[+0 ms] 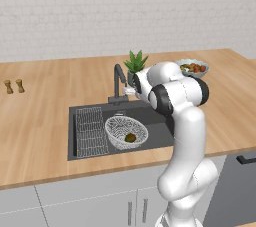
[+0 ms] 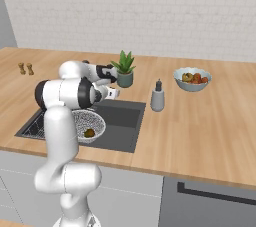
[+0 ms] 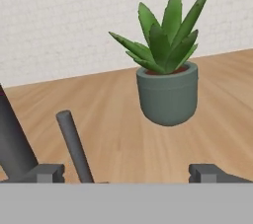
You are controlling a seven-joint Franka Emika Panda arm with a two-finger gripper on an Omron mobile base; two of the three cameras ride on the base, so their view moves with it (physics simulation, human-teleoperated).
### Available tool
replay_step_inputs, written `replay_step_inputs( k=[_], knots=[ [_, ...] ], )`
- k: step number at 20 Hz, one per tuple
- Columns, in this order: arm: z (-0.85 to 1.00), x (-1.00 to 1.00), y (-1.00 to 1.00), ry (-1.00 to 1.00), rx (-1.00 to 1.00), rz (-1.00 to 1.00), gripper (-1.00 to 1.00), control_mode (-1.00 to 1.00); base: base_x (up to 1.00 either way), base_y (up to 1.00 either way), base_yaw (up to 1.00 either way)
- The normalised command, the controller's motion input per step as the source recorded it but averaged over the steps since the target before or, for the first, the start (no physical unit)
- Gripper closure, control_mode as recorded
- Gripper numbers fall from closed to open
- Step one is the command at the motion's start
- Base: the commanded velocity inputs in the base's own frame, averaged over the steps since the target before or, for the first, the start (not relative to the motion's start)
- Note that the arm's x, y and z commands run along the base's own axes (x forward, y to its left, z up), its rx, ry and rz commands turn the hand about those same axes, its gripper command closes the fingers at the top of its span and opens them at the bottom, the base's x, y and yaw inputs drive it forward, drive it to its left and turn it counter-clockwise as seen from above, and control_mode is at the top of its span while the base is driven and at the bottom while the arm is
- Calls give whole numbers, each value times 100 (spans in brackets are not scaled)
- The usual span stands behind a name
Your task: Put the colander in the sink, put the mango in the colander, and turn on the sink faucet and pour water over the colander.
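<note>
The desk front edge is nearest, w/ grey cabinets below it. Set into it is the sink, a dark grey basin w/ a ribbed rack lying in its left part. The colander sits in the basin just right of the rack, upright, and the mango lies inside it, low on the mesh toward the front-right. In the right base view the colander shows partly behind the white arm, mango visible in it.

Behind the basin's back edge stands the sink faucet, stem upright, spout bent forward. The tool hangs close to the faucet at about spout height, pointing toward the back wall; its two fingertips stand wide apart, released, w/ nothing between them. In the hand view a slim dark rod of the faucet rises just inside the left fingertip and a thicker dark part leans at the far left; whether either touches the tool can't be told.

Just past the faucet is a potted plant in a grey-green pot. To the right on the desk are a grey soap dispenser and, farther back-right, a fruit bowl. Far left, two small shakers stand side by side
</note>
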Motion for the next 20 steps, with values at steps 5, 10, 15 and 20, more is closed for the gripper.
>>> replay_step_inputs(
  k=[5,10,15,20],
  knots=[
    [0,19,0,0,0,0,-100,-100,0,0,0],
    [0,19,0,0,0,0,-100,-100,0,0,0],
    [0,11,4,0,0,0,-100,-100,0,0,0],
    [0,3,13,0,0,0,-100,-100,0,0,0]
  ],
)
